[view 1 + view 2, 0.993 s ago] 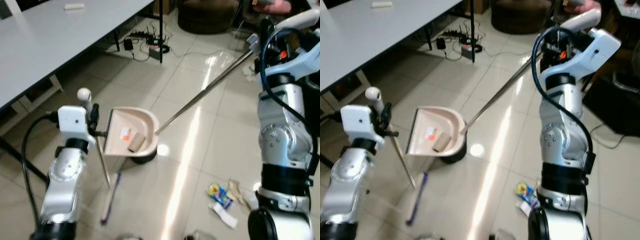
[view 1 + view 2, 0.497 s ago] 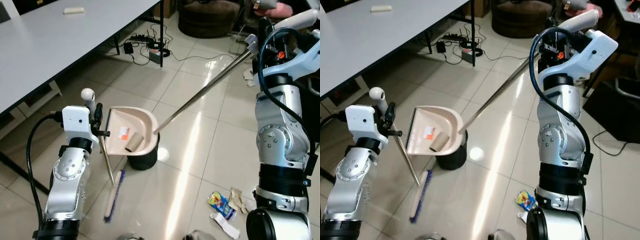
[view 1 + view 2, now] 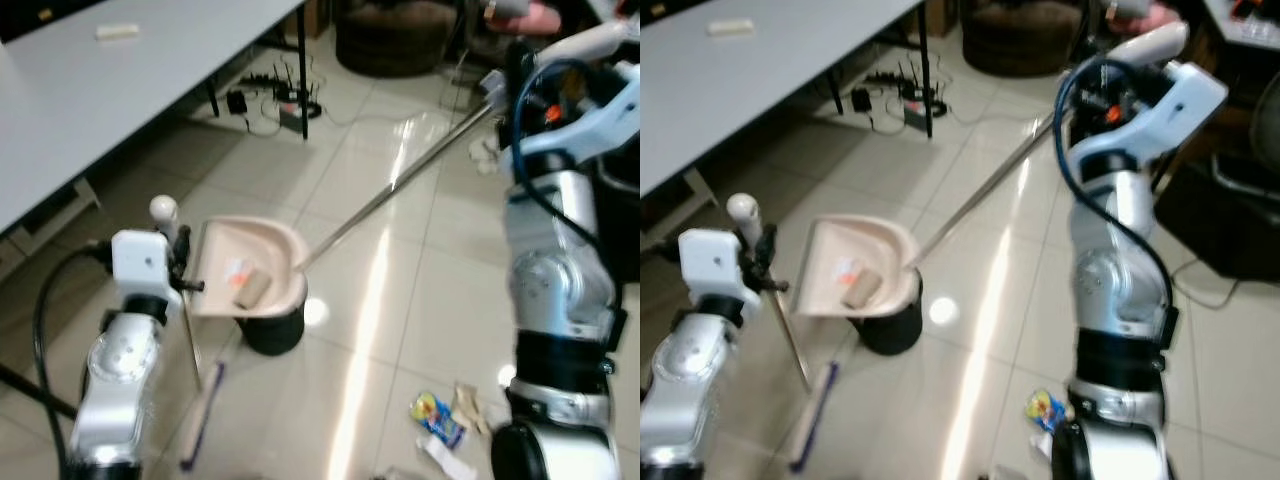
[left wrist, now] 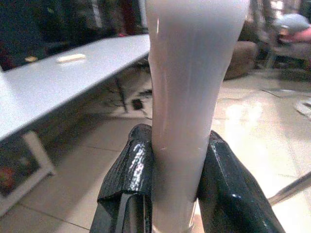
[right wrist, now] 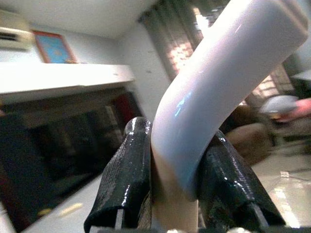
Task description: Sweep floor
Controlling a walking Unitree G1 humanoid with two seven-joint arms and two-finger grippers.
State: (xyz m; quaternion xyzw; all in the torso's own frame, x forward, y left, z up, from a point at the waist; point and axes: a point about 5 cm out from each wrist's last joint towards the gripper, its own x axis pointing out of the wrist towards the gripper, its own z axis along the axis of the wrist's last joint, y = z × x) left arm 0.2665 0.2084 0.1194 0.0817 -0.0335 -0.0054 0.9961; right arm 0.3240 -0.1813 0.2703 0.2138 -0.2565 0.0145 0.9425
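Note:
A beige dustpan (image 3: 262, 262) hangs tilted over a small black bin (image 3: 273, 329). A cardboard tube (image 3: 250, 287) and an orange-and-white scrap (image 3: 236, 270) lie in it. The dustpan's long metal pole (image 3: 400, 180) runs up to the right, where my right gripper (image 5: 177, 187) is shut on its curved white handle (image 5: 223, 77). My left gripper (image 4: 177, 182) is shut on the broom's white grip (image 4: 192, 87). The broom's rod (image 3: 190, 335) drops to its brush head (image 3: 200, 432) on the tiles. Litter (image 3: 437, 418) lies on the floor near my right side.
A grey table (image 3: 110, 85) stands at the left, with a power strip and cables (image 3: 280, 100) on the floor under its far end. A dark round seat (image 3: 395, 35) is at the back. A dark object (image 3: 1230, 225) sits to the right.
The whole picture has shifted and blurred, so the camera has moved. Both grippers keep their holds. The dustpan stays over the bin with the tube in it.

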